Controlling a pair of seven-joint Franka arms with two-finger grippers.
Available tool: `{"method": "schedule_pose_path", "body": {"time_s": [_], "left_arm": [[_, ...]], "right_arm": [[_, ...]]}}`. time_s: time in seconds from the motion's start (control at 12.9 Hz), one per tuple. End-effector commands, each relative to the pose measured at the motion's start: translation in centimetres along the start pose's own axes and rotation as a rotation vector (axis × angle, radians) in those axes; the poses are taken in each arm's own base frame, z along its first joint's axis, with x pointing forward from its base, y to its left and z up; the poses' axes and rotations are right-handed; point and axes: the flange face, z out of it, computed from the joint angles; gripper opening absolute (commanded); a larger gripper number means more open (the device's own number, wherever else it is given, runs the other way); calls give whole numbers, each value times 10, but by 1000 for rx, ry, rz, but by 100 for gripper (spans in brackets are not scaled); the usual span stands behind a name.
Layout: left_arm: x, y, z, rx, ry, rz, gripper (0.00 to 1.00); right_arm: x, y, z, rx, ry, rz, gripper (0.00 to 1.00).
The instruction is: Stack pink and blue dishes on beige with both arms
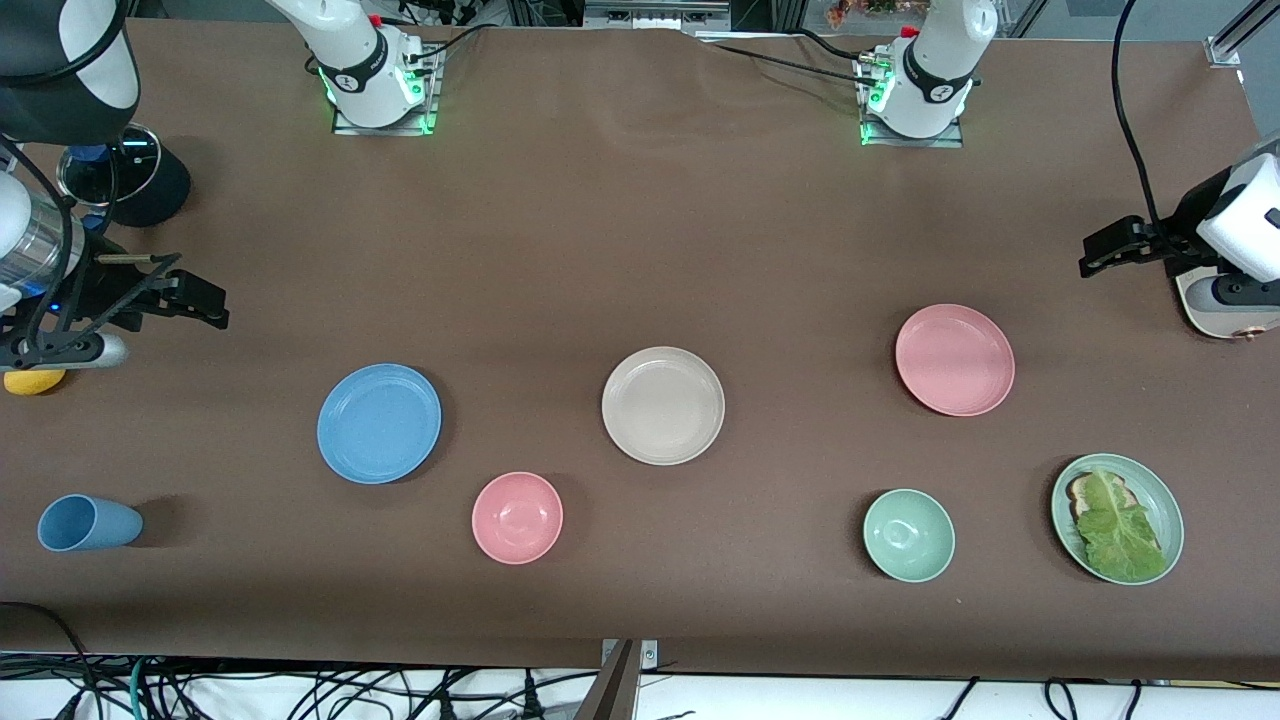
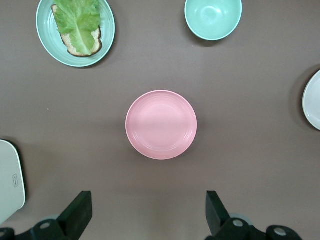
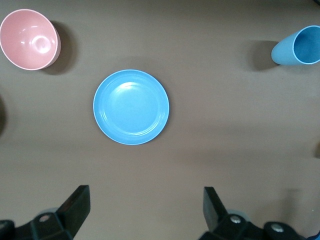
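Observation:
The beige plate lies mid-table, its rim also at the edge of the left wrist view. The light blue plate lies toward the right arm's end and the pink plate toward the left arm's end. All three are bare and apart from each other. My left gripper hangs open over bare table beside the pink plate, holding nothing. My right gripper hangs open over bare table beside the blue plate, also holding nothing.
Nearer the front camera are a pink bowl, a green bowl, a green plate with lettuce and a blue cup lying on its side. A white device sits at the left arm's end, a yellow object at the right arm's end.

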Motion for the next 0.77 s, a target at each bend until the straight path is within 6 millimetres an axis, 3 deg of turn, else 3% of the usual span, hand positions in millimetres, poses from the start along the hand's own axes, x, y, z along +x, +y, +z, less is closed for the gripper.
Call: {"method": "schedule_pose_path", "body": {"time_s": [0.0, 0.7], "left_arm": [[1, -7, -7, 29, 4, 48, 100], [1, -11, -7, 23, 5, 44, 100]], "right_arm": [[-4, -2, -7, -7, 13, -2, 100], [-2, -1, -5, -4, 11, 1, 100]]}}
